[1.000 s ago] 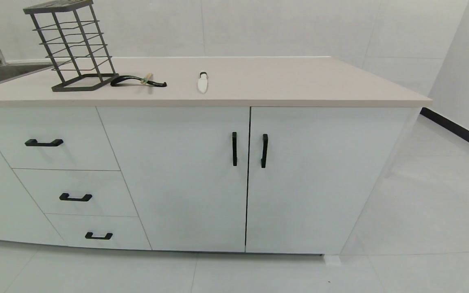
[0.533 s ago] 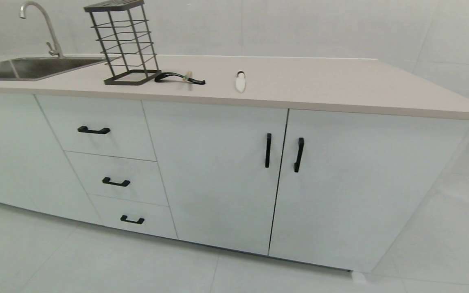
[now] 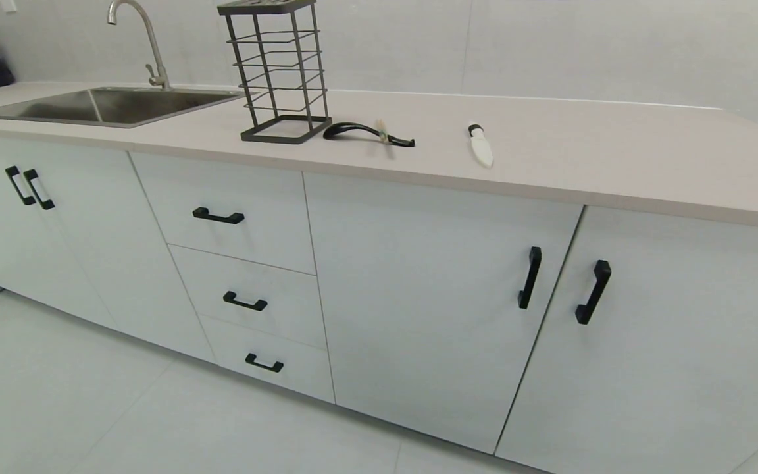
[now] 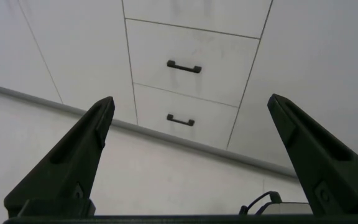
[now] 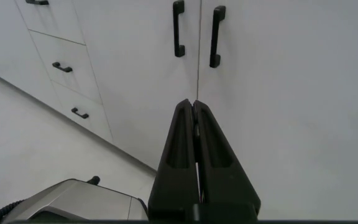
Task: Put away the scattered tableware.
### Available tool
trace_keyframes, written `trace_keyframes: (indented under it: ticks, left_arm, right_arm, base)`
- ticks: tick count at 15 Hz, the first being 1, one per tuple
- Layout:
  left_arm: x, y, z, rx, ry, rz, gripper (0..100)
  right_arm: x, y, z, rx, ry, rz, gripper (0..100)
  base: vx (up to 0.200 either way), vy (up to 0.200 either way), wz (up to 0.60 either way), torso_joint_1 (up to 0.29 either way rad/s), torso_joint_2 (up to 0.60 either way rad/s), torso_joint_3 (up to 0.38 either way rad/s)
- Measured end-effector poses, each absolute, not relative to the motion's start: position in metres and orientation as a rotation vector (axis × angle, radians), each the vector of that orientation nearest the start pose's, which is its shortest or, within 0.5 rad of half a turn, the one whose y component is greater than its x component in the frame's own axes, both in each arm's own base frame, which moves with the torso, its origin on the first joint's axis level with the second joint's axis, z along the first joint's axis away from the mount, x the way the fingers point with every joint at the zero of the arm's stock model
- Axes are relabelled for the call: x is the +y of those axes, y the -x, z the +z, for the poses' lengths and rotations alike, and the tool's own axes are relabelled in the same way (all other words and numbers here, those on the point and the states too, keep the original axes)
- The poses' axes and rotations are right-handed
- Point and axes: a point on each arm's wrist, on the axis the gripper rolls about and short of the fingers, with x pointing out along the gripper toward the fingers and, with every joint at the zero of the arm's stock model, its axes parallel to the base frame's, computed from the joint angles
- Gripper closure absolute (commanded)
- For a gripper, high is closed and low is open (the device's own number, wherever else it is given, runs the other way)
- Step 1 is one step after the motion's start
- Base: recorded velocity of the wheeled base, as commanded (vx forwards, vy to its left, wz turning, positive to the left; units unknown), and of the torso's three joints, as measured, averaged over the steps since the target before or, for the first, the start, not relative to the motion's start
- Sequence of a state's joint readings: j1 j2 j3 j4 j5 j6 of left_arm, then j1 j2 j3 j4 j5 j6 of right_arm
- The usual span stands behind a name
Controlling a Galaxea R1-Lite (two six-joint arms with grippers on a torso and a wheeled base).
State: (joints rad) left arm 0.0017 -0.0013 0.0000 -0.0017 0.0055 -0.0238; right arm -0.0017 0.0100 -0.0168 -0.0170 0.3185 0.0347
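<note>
On the beige countertop (image 3: 589, 158) lie a black curved utensil (image 3: 366, 133) with a pale wooden stick across it, and a small white knife with a black end (image 3: 481, 146) further right. A black wire rack (image 3: 280, 72) stands upright just left of the black utensil. My left gripper (image 4: 191, 115) is open, held low before the lower drawers (image 4: 185, 68). My right gripper (image 5: 195, 106) is shut with nothing in it, pointing at the two black door handles (image 5: 196, 36) of the cabinet.
A steel sink (image 3: 109, 105) with a tall tap (image 3: 139, 33) is set in the counter at the left. Below are three drawers (image 3: 234, 263) with black handles and cabinet doors (image 3: 550, 329). Pale tiled floor (image 3: 89, 408) spreads in front.
The head view has swung left and closer: the sink and tap have come fully into view and the rack, utensil and knife sit further right in the picture. The things themselves have not moved.
</note>
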Motion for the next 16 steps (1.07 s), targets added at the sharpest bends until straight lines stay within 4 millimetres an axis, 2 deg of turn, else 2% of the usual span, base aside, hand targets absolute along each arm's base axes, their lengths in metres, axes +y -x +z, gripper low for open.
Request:
trace_keyframes:
  ticks: [3,16]
  left_arm:
    - [0.0001,0.0229,0.0756,-0.003,0.024,0.007,0]
    - [0.0001,0.0229,0.0756,-0.003,0.025,0.007,0]
  right_arm:
    - [0.0071,0.0245,0.0823,-0.02,-0.03,0.317,100]
    - [0.0071,0.0243,0.0822,-0.017,-0.036,0.316,100]
  base:
    - [0.2,0.0,0.0,0.001,0.0,0.001]
    - [0.0,0.2,0.0,0.003,0.0,0.002]
